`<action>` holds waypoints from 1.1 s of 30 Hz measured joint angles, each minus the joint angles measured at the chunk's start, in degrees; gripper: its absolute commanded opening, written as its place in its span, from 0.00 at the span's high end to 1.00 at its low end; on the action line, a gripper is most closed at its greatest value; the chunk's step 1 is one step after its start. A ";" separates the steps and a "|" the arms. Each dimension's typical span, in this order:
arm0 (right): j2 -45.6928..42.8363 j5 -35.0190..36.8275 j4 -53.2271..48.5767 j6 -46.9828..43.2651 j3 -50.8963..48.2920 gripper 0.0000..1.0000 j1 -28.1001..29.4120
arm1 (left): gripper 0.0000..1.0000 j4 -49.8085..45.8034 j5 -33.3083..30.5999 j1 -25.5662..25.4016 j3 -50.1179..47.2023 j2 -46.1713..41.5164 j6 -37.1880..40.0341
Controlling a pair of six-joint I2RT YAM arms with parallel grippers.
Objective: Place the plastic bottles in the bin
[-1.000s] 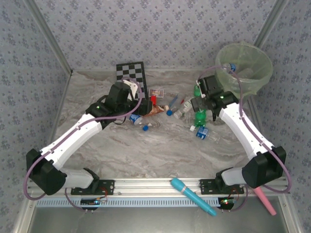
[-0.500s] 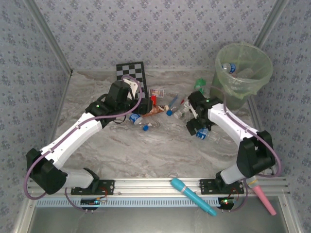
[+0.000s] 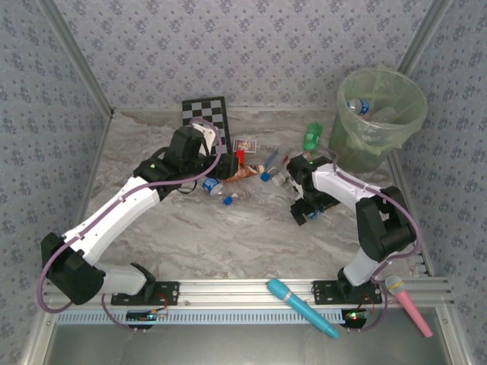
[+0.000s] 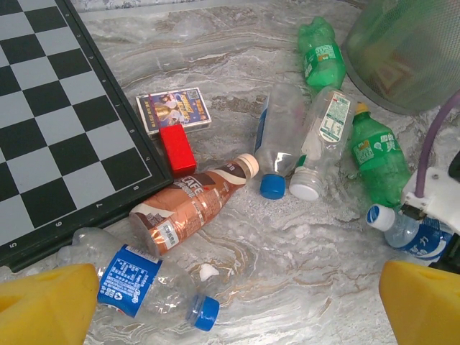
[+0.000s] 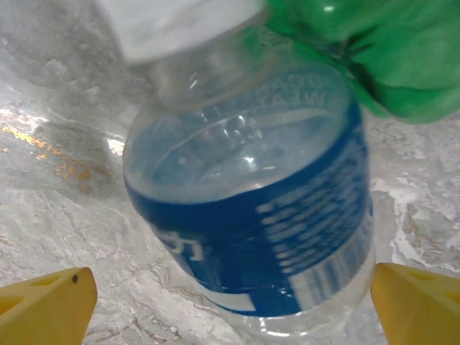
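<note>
Bottle with blue label lies mid-frame between spread jaws of right gripper; left gripper also gapes empty below brown bottle.

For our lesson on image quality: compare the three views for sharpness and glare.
Right wrist view: the blue-labelled bottle sits so close its print is smeared, with small highlights on the plastic. Left wrist view: sharp, print legible on the brown bottle. Top view: even light, soft shadows.
</note>
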 measured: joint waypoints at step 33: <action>12.57 -3.61 2.47 2.71 17.84 0.29 6.51 | 0.00 -0.74 -0.04 0.22 -0.70 -3.45 -0.48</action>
